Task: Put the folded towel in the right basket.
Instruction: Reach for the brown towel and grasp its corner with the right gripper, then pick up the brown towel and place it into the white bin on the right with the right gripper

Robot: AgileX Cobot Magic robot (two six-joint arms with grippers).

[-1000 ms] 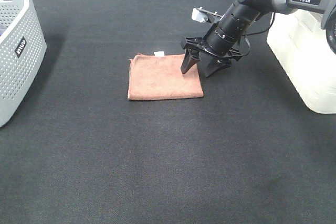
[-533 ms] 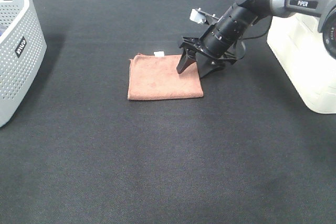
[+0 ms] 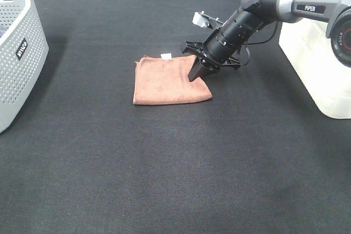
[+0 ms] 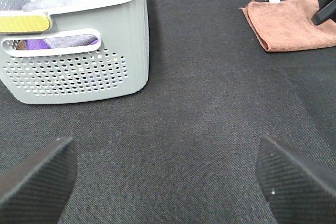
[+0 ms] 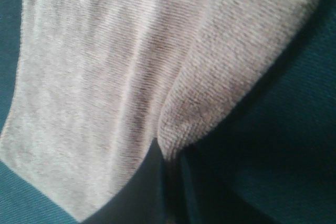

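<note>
The folded brown towel (image 3: 164, 80) lies flat on the black table, left of centre. It also shows in the left wrist view (image 4: 289, 22) and fills the right wrist view (image 5: 105, 77). My right gripper (image 3: 197, 75) is shut on the towel's right edge, and a fold of cloth is pinched between the fingertips (image 5: 170, 182). The right basket (image 3: 321, 64), cream-white, stands at the table's right edge behind the right arm. My left gripper (image 4: 168, 177) is open and empty, high over the table near the grey basket.
A grey perforated basket (image 3: 16, 53) holding several cloths stands at the far left, and it also shows in the left wrist view (image 4: 79, 72). Black table surface (image 3: 175, 163) stretches across the front.
My right gripper's fingers were spread over the towel's right edge and have closed on it. The arm shifted slightly left, and the towel's edge is bunched up.
</note>
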